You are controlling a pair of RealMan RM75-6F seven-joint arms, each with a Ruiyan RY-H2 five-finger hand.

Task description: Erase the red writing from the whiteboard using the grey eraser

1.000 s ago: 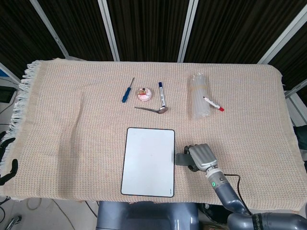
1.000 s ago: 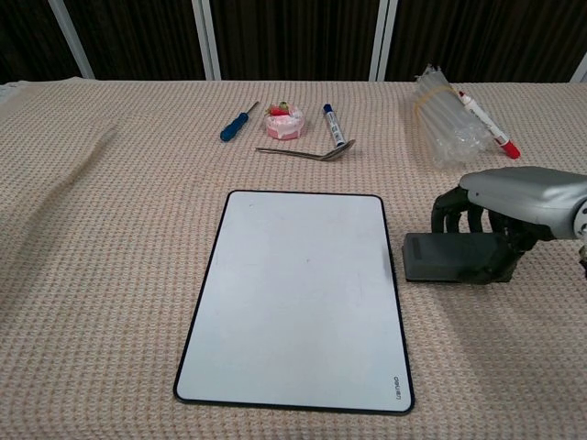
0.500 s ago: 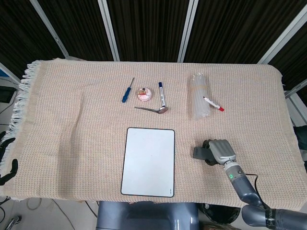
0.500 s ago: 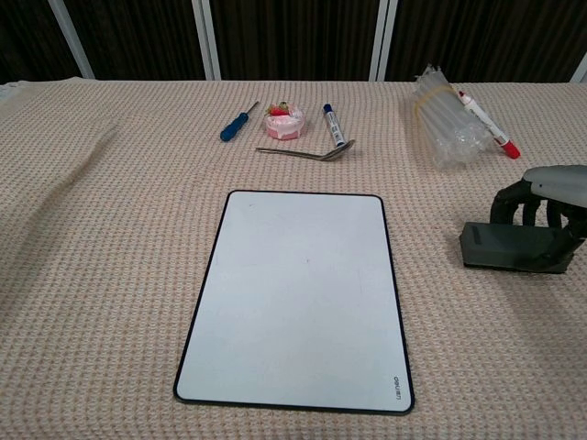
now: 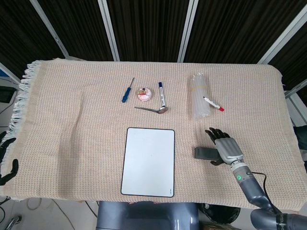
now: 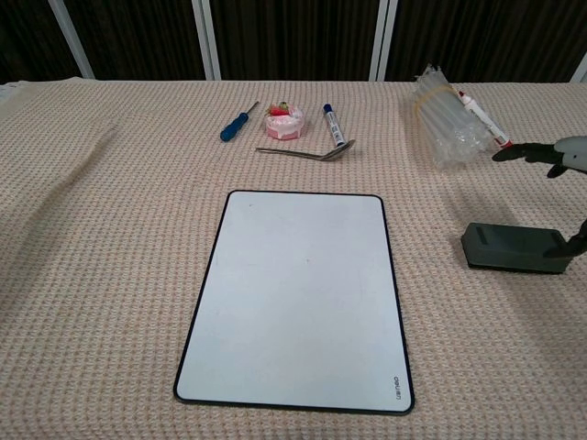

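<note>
1. Few marks are left on the whiteboard: from both views its face reads almost blank, with only faint specks I cannot identify. If any of those are red traces, calling the task done would be a mistake.

2. My right robot hand has its fingers spread and grasps nothing. The grey eraser lies flat on the woven cloth covering the desk, well to the right of the board and just beside my palm. My thumb seems close to its right end in the chest view, but I cannot tell whether it touches. Pulling away carelessly could drag or flip the eraser.

3. My spread fingertips reach toward the clear plastic packet and the red-capped marker lying on it. A sweep forward could knock the marker off and send it rolling; if its tip were loose it could leave fresh red on the cloth.

4. If another pass is needed, I would have to re-grasp a low, flat block on soft, bumpy cloth. Fingers could snag the weave or bunch it, shifting the board.

5. My left robot hand is at the far left edge of the head view, away from all the objects, so I see no trouble from that side.

6. Far things, the blue screwdriver, the spoon and the blue marker, sit well beyond the board and look safe.
</note>
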